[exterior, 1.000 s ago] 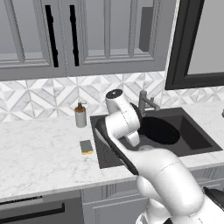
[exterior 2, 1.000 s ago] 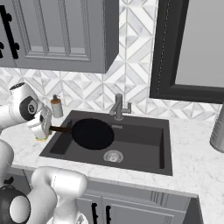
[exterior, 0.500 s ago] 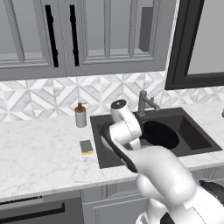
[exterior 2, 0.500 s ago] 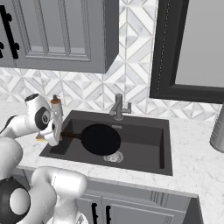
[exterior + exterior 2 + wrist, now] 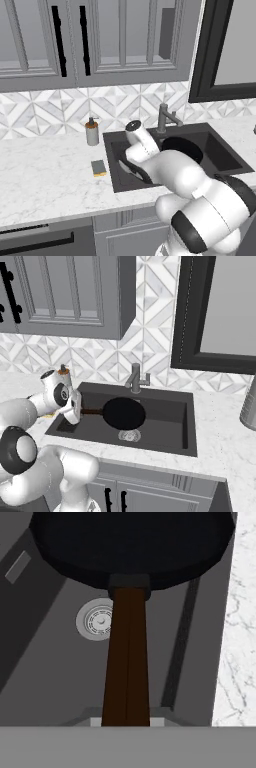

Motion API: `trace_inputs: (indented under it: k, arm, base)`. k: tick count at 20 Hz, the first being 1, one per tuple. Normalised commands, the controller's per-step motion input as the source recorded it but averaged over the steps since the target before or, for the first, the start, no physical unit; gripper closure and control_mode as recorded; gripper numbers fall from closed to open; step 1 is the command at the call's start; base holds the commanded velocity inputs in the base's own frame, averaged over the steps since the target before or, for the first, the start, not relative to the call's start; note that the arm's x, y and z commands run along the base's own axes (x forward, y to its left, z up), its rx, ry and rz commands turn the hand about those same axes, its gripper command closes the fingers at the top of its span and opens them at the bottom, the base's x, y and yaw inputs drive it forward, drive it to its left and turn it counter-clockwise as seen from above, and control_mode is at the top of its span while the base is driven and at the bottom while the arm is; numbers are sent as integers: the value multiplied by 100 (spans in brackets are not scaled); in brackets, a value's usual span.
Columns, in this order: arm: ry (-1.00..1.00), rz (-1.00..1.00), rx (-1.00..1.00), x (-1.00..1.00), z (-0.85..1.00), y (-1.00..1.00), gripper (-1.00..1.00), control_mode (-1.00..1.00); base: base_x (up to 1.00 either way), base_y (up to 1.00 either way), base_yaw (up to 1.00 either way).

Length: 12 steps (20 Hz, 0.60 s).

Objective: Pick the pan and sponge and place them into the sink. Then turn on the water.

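The round flat black frying pan (image 5: pixel 124 413) with its long dark brown straight handle (image 5: pixel 127 672) hangs level inside the large rectangular dark grey sink (image 5: pixel 165 431), over the left and middle of the basin. Whether its underside touches the basin floor cannot be told. In the hand view the handle runs straight up from between the fingers to the pan's rim, and the round silver drain (image 5: pixel 96 619) shows on the sink floor just beside the handle. The two-finger gripper (image 5: pixel 76 411) is at the sink's left end, fingers pinched on the end of the handle. In the left base view the white arm reaches down into the basin, and part of the pan's rim (image 5: pixel 186 148) shows behind it.

The small rectangular yellow sponge with a grey-green face (image 5: pixel 98 167) lies flat on the white marbled counter (image 5: pixel 45 175), just left of the sink's edge. A small soap dispenser bottle (image 5: pixel 91 132) stands behind it near the patterned tile wall. The grey metal angular faucet (image 5: pixel 136 377) rises at the back rim of the sink.
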Motion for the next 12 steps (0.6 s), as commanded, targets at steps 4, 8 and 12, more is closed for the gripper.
trace_inputs:
  k: [4,8,12]
  arm:
    - [2,-1,0,23,-24,-58,100,-100]
    - [0,0,0,21,-43,-56,100,-100]
    - [1,0,0,29,-52,-30,100,-100]
  base:
    - [0,0,0]
    - [0,0,0]
    - [0,0,0]
